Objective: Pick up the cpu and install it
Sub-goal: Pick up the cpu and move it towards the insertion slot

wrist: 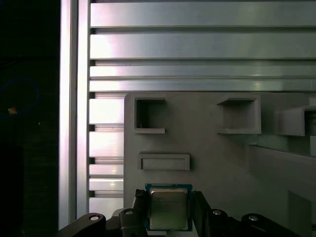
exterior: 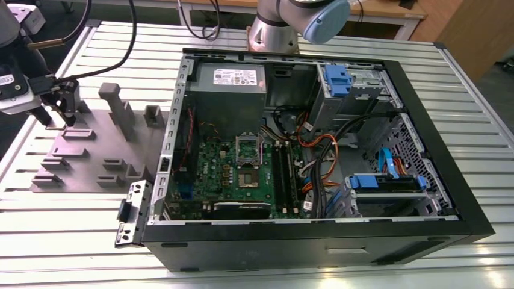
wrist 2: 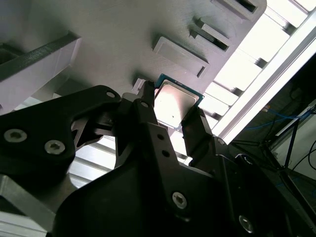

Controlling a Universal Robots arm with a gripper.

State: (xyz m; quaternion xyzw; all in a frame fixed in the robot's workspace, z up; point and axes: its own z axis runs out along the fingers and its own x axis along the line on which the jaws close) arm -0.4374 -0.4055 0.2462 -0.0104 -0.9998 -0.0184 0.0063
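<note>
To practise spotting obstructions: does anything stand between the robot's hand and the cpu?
Nothing visible does. In both wrist views the hand sits right at the cpu, which it holds above the grey fixture plate.

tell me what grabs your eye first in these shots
The big open computer case dominates the middle of the exterior view, its green motherboard exposed. At that view's left the gripper hangs over a grey fixture plate. In the first wrist view it straddles the small silvery cpu.
</note>
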